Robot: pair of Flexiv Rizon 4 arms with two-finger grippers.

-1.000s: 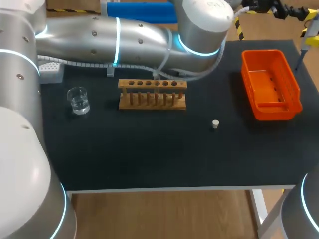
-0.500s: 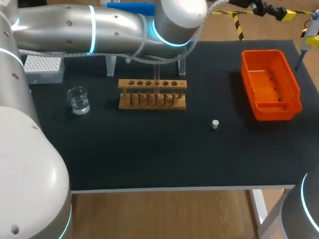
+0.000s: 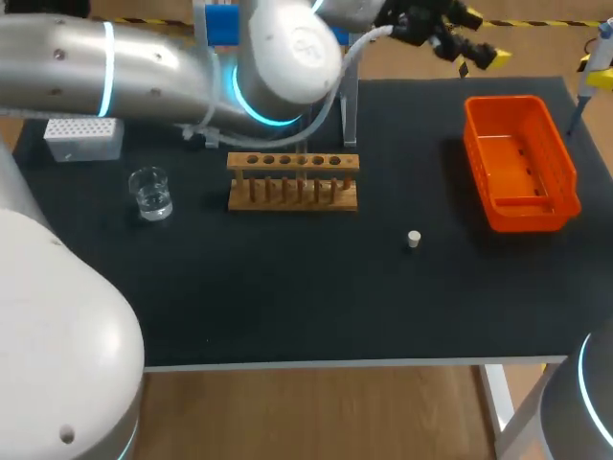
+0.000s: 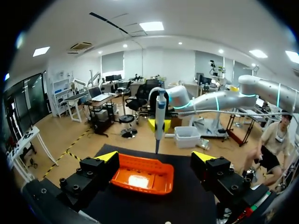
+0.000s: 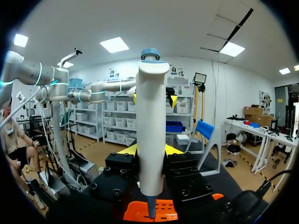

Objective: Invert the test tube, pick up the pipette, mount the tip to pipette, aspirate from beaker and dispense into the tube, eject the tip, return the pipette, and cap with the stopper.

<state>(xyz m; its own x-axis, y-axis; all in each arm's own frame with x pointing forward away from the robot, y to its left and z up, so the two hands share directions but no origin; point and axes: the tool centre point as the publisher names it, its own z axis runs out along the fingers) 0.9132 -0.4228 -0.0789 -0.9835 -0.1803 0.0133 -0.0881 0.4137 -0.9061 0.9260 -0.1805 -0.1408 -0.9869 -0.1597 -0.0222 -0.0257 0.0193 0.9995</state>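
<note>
My right gripper (image 5: pixel 150 151) is shut on the white pipette (image 5: pixel 152 135) with a blue top, holding it upright above the orange basket (image 5: pixel 159 211). In the head view only the pipette (image 3: pixel 596 57) shows, at the far right edge. My left gripper (image 4: pixel 156 161) is open and empty, level with the table's back edge and facing the orange basket (image 4: pixel 142 173) and the pipette (image 4: pixel 160 114). From above, the left gripper (image 3: pixel 460 34) is high at the back, left of the basket. The wooden tube rack (image 3: pixel 292 180), the water beaker (image 3: pixel 150 192), the tip box (image 3: pixel 84 137) and the small stopper (image 3: pixel 413 239) rest on the black table.
The orange basket (image 3: pixel 520 161) stands at the right rear. A blue-topped stand (image 3: pixel 350 105) rises behind the rack. My left arm (image 3: pixel 172 62) stretches across the back of the table above the rack.
My left arm has swung to the left, uncovering the tip box and bringing its open gripper away from the basket. The right arm with the pipette has stayed put.
</note>
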